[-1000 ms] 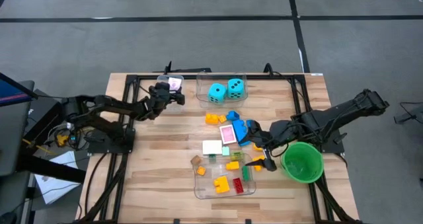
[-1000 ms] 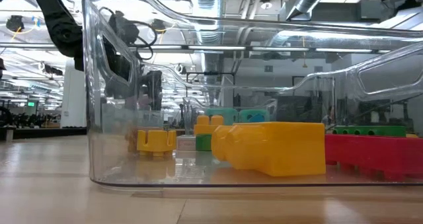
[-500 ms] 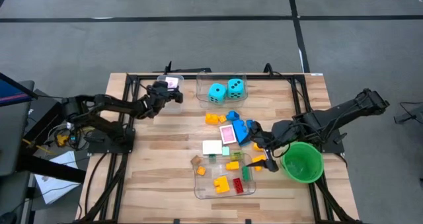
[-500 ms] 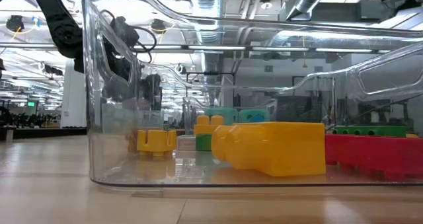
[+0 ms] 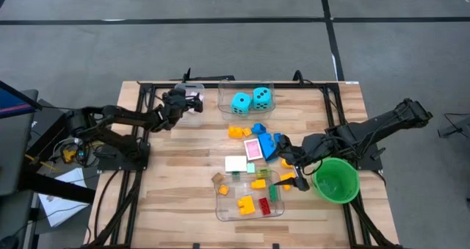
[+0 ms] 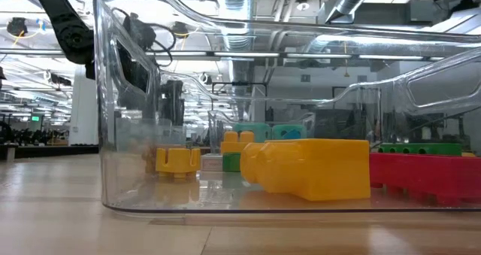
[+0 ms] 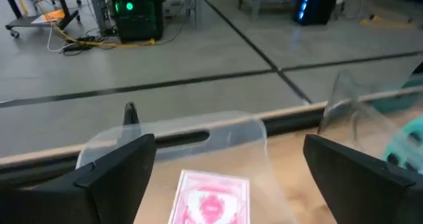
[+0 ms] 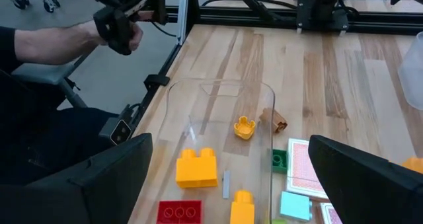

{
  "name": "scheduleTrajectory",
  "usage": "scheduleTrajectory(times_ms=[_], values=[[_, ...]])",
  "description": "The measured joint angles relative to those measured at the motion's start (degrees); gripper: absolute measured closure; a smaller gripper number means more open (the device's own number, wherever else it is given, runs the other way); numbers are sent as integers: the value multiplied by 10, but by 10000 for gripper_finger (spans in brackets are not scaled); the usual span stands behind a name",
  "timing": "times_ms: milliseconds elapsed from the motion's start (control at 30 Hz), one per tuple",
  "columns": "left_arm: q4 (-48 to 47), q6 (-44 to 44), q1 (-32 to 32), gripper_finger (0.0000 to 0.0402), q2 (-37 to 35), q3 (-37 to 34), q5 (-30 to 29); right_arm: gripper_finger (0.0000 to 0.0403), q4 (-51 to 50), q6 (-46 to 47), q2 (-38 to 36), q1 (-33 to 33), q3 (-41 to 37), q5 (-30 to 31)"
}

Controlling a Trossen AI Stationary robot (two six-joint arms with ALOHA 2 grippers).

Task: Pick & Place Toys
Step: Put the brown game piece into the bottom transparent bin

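My left gripper (image 5: 189,100) is open over a small clear tub (image 5: 192,87) at the table's far edge. A pink-backed card (image 7: 211,201) lies flat in that tub, between and beyond my spread fingers (image 7: 115,171), which do not touch it. My right gripper (image 5: 288,170) is open and empty, just right of the near clear tub (image 5: 220,205). That tub holds yellow (image 8: 196,168), red (image 8: 180,211) and green bricks. Two cyan dice (image 5: 250,100) sit in a far clear tub. Blue bricks (image 5: 268,140), an orange brick (image 5: 236,131) and a pink card (image 5: 253,148) lie loose mid-table.
A green round bowl (image 5: 336,180) stands right of my right gripper. A white card (image 5: 235,163) lies beside the near tub. Dark frame rails (image 5: 147,124) run along the table's sides. A person's hand (image 8: 112,26) with a dark device shows beyond the table.
My left gripper has moved a little toward the table's far edge, over the small tub.
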Motion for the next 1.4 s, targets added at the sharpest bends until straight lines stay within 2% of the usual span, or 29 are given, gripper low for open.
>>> scheduleTrajectory(times_ms=[133, 200, 367, 533, 600, 733, 900, 1000, 1100, 1167, 1267, 1333, 1400], values=[[0, 11, -2, 8, -41, 0, 9, 6, 0, 0, 0, 0, 0, 0], [0, 21, -4, 6, -68, 0, 49, 6, 0, 0, 0, 0, 0, 0], [1, 27, -18, 13, -134, 0, 241, 6, 0, 0, 0, 0, 0, 0], [0, 98, -69, 23, -155, 0, 468, 6, -1, 0, -3, 0, 0, 0], [-1, 132, -97, 27, -153, 0, 514, 6, 0, 0, -3, 0, 0, 0], [-32, 174, -151, 35, -150, 0, 517, 6, -3, 5, -3, 0, 0, 0], [-168, 174, -224, 47, -150, 0, 517, 6, -13, 15, -3, 1, 0, 0], [-234, 147, -288, 55, -149, -5, 515, 6, -15, 15, -3, 1, 0, 0], [-227, 123, -374, 63, -149, -25, 501, 6, -15, 15, -3, 1, 0, -1], [-218, 115, -432, 68, -149, -40, 447, 6, -15, 15, -5, 1, 0, -1], [-191, 114, -507, 75, -149, -56, 321, 6, -6, 15, -7, 1, 0, -1], [-172, 115, -537, 79, -149, -64, 245, 6, -3, 14, -7, 1, 0, -1], [-144, 114, -547, 81, -149, -69, 205, 6, -2, 13, -7, 1, 0, -1]])
